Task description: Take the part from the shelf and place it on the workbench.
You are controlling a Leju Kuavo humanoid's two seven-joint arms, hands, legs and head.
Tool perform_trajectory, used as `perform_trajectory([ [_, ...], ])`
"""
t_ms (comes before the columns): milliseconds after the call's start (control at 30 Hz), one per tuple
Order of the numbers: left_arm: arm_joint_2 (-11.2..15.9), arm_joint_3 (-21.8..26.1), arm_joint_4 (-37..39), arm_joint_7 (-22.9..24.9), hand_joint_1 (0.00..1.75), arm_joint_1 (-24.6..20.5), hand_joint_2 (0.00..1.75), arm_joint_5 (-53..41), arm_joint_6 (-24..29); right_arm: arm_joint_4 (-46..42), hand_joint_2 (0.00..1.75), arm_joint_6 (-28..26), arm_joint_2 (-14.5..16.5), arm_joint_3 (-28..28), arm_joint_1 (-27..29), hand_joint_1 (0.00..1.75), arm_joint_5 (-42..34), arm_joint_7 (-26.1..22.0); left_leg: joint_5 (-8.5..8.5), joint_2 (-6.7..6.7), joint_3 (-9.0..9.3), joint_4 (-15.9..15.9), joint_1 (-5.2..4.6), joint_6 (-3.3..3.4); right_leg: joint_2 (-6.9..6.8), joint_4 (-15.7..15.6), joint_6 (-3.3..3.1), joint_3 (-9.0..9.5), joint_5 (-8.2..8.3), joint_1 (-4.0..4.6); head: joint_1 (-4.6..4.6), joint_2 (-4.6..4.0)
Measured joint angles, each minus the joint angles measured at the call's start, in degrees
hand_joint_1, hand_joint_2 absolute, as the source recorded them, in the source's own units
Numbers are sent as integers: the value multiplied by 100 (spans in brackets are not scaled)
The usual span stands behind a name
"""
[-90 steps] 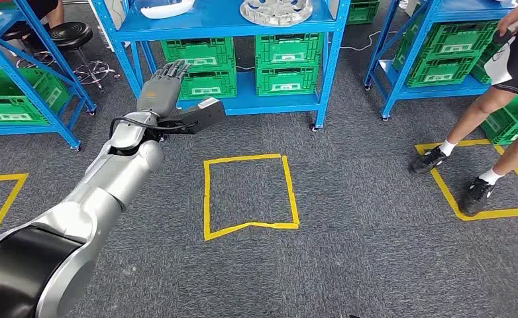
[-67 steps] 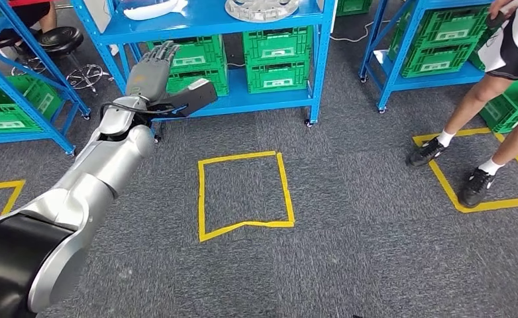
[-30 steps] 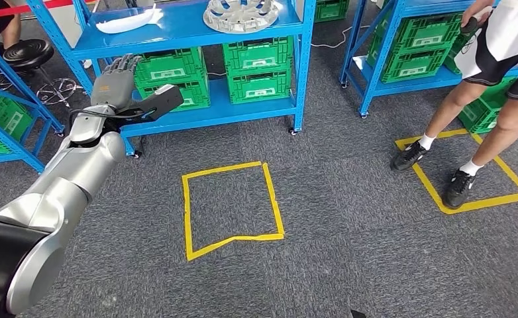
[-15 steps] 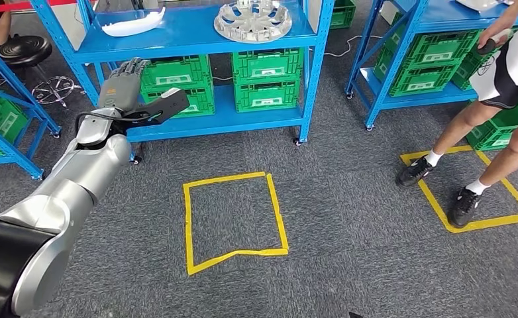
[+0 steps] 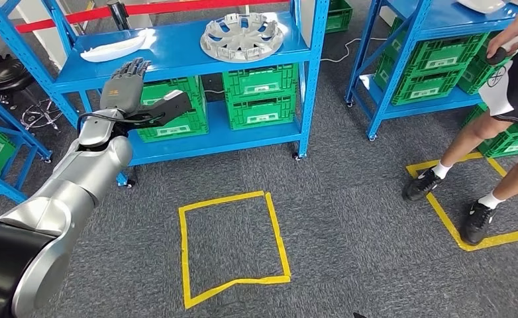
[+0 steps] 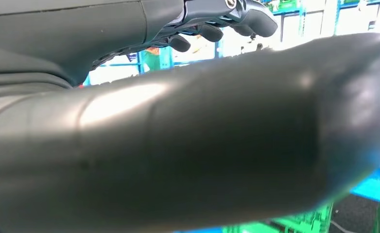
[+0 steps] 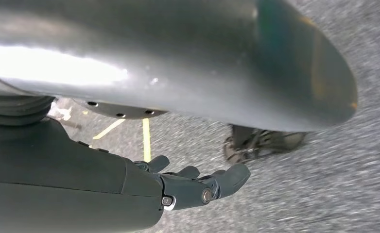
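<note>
Our left hand (image 5: pixel 125 86), fingers spread, hovers just before the blue shelf's (image 5: pixel 177 63) edge; the part (image 5: pixel 242 36) lies well apart.

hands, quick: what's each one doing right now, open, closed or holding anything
Left hand: open, raised toward the blue shelf, holding nothing.
Right hand: fingers extended over the carpet, holding nothing, open.

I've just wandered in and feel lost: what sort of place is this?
Probably a workshop or parts storeroom: blue metal shelving racks hold green plastic crates and a silver wheel cover, and yellow tape squares mark spots on the grey carpet.
</note>
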Motion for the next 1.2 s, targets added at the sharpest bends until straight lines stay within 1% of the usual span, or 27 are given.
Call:
perform_trajectory([
  [67, 50, -3, 45, 31, 0, 41, 0, -1, -9, 13, 0, 1, 1, -3, -4, 0, 2, -4, 1080, 46, -2, -631, -15, 24, 20, -2, 70, 232, -230, -9, -3, 0],
  [100, 67, -5, 57, 39, 0, 63, 0, -1, -15, 19, 0, 1, 1, -4, -5, 0, 2, -7, 1473, 65, 17, -792, -29, 60, 27, -31, 113, 333, -312, -5, -7, 0],
  [133, 79, -7, 54, 45, 0, 60, 0, -2, -19, 25, 0, 1, 2, -6, -12, 0, 3, -13, 1616, 72, 46, -848, -40, 108, 32, -28, 155, 416, -334, 3, -8, 0],
  [167, 81, -9, 32, 49, 0, 34, 0, -2, -21, 26, 0, 2, 2, -7, -23, 0, 6, -17, 1553, 59, 107, -825, -39, 160, 34, 45, 197, 403, -274, 9, -9, 0],
  [200, 82, -9, 8, 53, 0, -3, 0, -2, -15, 26, 0, 2, 2, -7, -37, 0, 10, -21, 1503, 40, 165, -846, -24, 204, 15, 277, 224, 286, -122, 12, -5, 0],
  [267, 90, -9, -14, 68, 0, -54, 0, -4, -1, 26, 0, 5, 2, -7, -69, 0, 20, -32, 1376, 8, 352, -920, 0, 274, -32, 1068, 249, -271, 202, 14, 12, 0],
  [300, 97, -9, -11, 80, 0, -31, 0, -6, 3, 26, 0, 9, 2, -7, -73, 0, 24, -36, 1293, 0, 474, -964, 3, 298, -54, 1437, 250, -592, 209, 18, 21, 0],
  [333, 104, -9, -3, 95, 0, 8, 0, -9, 5, 26, 0, 11, 3, -7, -69, 0, 29, -39, 1200, -5, 611, -1000, 3, 316, -64, 1668, 249, -872, 52, 30, 25, 0],
  [367, 112, -9, 5, 110, 0, 54, 0, -11, 4, 27, 0, 13, 3, -7, -59, 0, 39, -40, 1098, -15, 755, -1028, 2, 326, -66, 1754, 248, -1097, -227, 41, 28, 0],
  [400, 122, -9, 12, 126, 0, 90, 0, -14, 4, 28, 0, 14, 4, -7, -46, 0, 53, -41, 990, -27, 903, -1048, 1, 328, -66, 1713, 243, -1273, -527, 53, 33, 0],
  [433, 137, -9, 19, 143, 0, 109, 0, -16, 2, 30, 0, 14, 4, -7, -33, 0, 68, -43, 877, -40, 1053, -1059, 1, 322, -66, 1558, 232, -1399, -736, 65, 37, 0],
  [467, 155, -9, 26, 156, 0, 117, 0, -17, -1, 31, 0, 13, 4, -7, -20, 0, 83, -46, 761, -49, 1203, -1063, 0, 312, -67, 1310, 215, -1480, -767, 77, 42, 0],
  [500, 175, -9, 36, 168, 0, 124, 0, -17, -3, 31, 0, 13, 3, -7, -5, 0, 91, -49, 638, -55, 1353, -1065, -2, 300, -69, 970, 187, -1519, -505, 91, 45, 0],
  [567, 220, -9, 76, 190, 0, 149, 0, -19, -17, 44, 0, 14, -1, -7, 35, 0, 96, -55, 383, -76, 1604, -1049, -26, 258, -70, 268, 122, -1528, 609, 135, 54, 0],
  [600, 239, -9, 89, 203, 0, 160, 0, -19, -27, 51, 0, 15, -2, -7, 48, 0, 97, -55, 256, -90, 1700, -1055, -41, 229, -68, 80, 91, -1503, 1072, 150, 54, 0],
  [633, 262, -9, 91, 216, 0, 157, 0, -20, -37, 58, 0, 15, -3, -7, 50, 0, 100, -57, 183, -106, 1771, -1027, -55, 189, -66, 10, 63, -1473, 1308, 159, 52, 0],
  [700, 306, -9, 63, 238, 0, 103, 0, -20, -41, 61, 0, 17, 1, -7, 15, 0, 108, -61, 286, -111, 1701, -712, -60, 118, -60, 72, -9, -1365, 1211, 145, 44, 0],
  [767, 353, -9, 49, 246, 0, 56, 0, -20, -32, 62, 0, 22, 0, -7, -27, 0, 115, -66, 572, -79, 1274, 37, -52, 49, -61, 63, -91, -1200, 1050, 121, 31, 0],
  [800, 375, -9, 51, 249, 0, 58, 0, -19, -30, 62, 0, 24, -2, -7, -40, 0, 115, -66, 577, -61, 1008, 396, -45, 15, -58, 52, -120, -1101, 963, 111, 22, 0],
  [833, 394, -9, 58, 255, 0, 64, 0, -19, -29, 63, 0, 24, -5, -7, -50, 0, 115, -66, 426, -49, 770, 645, -37, -13, -50, 47, -138, -995, 872, 106, 15, 0],
  [867, 411, -9, 65, 267, 0, 71, 0, -18, -29, 63, 0, 24, -7, -7, -53, 0, 115, -65, 148, -45, 574, 762, -30, -27, -38, 46, -141, -889, 783, 105, 14, 0],
  [933, 445, -9, 76, 300, 0, 83, 0, -17, -32, 63, 0, 24, -5, -7, -47, 0, 114, -62, -366, -36, 319, 670, -21, -25, -10, 46, -132, -656, 594, 104, 10, 0],
  [967, 464, -9, 82, 314, 0, 85, 0, -16, -34, 63, 0, 24, -4, -7, -44, 0, 113, -61, -408, -32, 266, 467, -21, -16, 3, 46, -123, -533, 498, 103, 8, 0],
  [1000, 485, -9, 90, 324, 0, 86, 0, -16, -36, 63, 0, 24, -3, -8, -42, 0, 113, -61, -211, -27, 248, 172, -20, -3, 12, 45, -113, -414, 402, 103, 7, 0],
  [1100, 536, -9, 133, 351, 0, 113, 0, -17, -58, 67, 0, 24, -3, -8, -43, 0, 113, -60, 1133, -11, 274, -749, -40, 77, 40, 46, -48, -160, 137, 119, 8, 0],
  [1133, 544, -9, 142, 365, 0, 123, 0, -18, -71, 69, 0, 24, -4, -8, -46, 0, 113, -59, 1391, -11, 292, -881, -47, 114, 47, 54, -12, -107, 83, 125, 10, 0],
  [1200, 547, -9, 128, 399, 0, 116, 0, -24, -89, 69, 0, 24, -5, -8, -62, 0, 120, -51, 1412, -24, 379, -920, -51, 200, 46, 166, 55, -105, 98, 135, 16, 0],
])
